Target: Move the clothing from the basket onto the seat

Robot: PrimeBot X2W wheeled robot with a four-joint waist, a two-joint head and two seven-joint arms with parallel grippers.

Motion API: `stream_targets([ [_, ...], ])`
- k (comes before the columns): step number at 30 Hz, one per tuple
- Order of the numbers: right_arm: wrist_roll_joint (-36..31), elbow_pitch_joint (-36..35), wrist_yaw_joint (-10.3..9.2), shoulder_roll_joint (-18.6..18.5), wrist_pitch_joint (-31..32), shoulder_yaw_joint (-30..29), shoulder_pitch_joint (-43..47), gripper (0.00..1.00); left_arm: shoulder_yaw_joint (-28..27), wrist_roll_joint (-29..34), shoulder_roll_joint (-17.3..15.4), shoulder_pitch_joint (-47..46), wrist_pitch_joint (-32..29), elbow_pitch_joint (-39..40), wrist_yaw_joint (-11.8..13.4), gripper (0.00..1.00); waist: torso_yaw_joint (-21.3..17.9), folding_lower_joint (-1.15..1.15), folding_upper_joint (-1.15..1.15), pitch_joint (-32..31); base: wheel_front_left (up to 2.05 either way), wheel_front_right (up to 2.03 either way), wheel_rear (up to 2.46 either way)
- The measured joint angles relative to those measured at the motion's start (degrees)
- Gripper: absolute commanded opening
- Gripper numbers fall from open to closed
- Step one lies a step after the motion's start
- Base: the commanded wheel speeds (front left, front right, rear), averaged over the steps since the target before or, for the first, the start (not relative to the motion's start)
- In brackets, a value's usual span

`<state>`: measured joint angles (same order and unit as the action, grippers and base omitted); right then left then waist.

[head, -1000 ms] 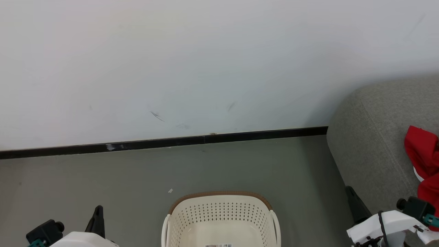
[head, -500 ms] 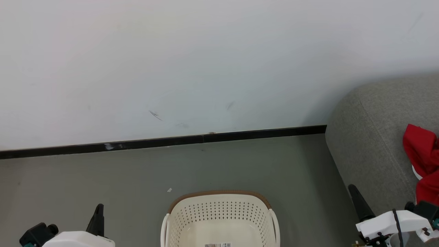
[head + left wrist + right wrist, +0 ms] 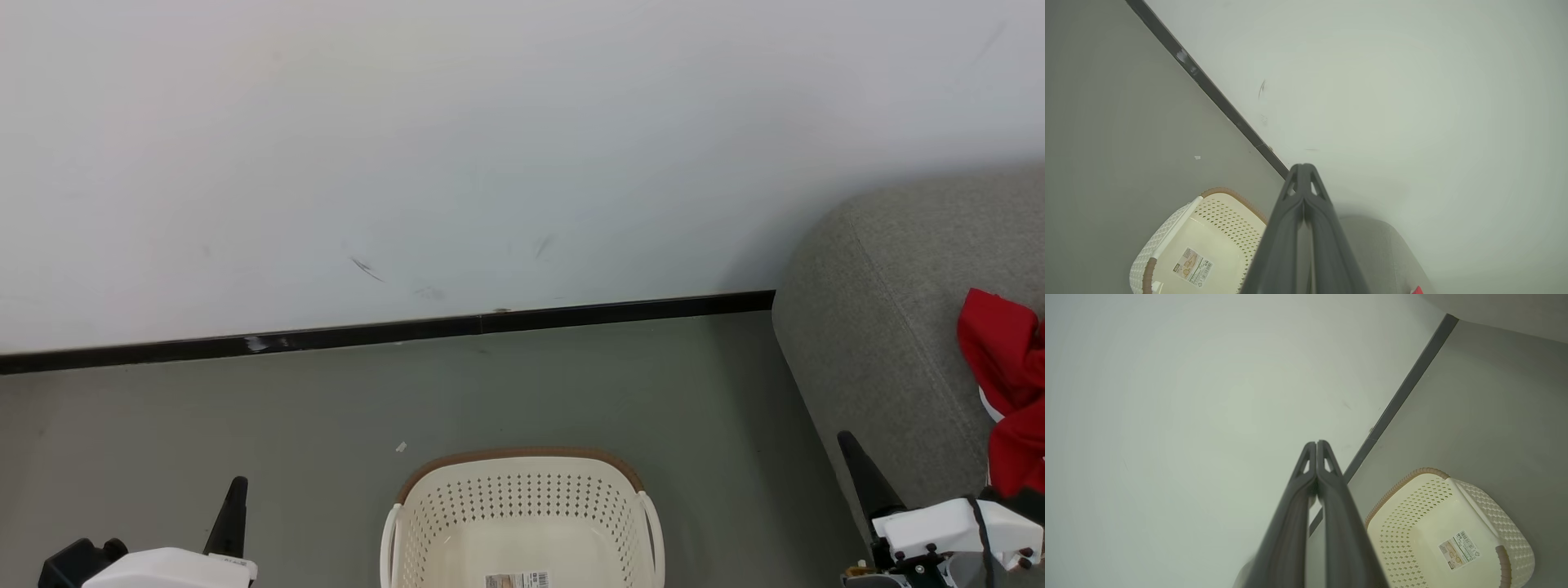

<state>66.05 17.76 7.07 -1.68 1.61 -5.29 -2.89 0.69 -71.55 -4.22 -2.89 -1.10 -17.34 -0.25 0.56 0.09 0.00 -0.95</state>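
The cream basket [image 3: 522,510] with a brown rim stands on the floor at the bottom middle, and its inside [image 3: 1196,253] [image 3: 1437,531] holds just a label. Red clothing [image 3: 1008,384] lies on the grey seat [image 3: 890,327] at the right edge. A red scrap of the clothing [image 3: 1417,290] peeks past the seat [image 3: 1372,249] in the left wrist view. My left gripper [image 3: 237,490] [image 3: 1303,167] is shut and holds nothing, left of the basket. My right gripper [image 3: 849,445] [image 3: 1316,444] is shut and holds nothing, beside the seat's front corner.
A white wall [image 3: 490,147] with a black skirting strip [image 3: 384,331] runs behind the grey floor [image 3: 571,384]. A small white scrap [image 3: 401,447] lies on the floor near the basket.
The camera has tilted a little, so the whole picture has shifted. Both arms have stayed nearly in place in the head view; the right one is still near the red clothing.
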Motion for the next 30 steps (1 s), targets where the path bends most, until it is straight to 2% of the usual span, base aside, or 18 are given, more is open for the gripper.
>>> stream_targets([
  [30, 25.22, -1.43, 0.00, -0.22, 4.97, -3.04, -1.05, 0.00, -5.66, -19.84, 2.31, -0.57, -5.39, 0.71, -6.72, 0.00, -0.57, -0.05, 0.00, 1.07, 0.00, 0.00, 0.00],
])
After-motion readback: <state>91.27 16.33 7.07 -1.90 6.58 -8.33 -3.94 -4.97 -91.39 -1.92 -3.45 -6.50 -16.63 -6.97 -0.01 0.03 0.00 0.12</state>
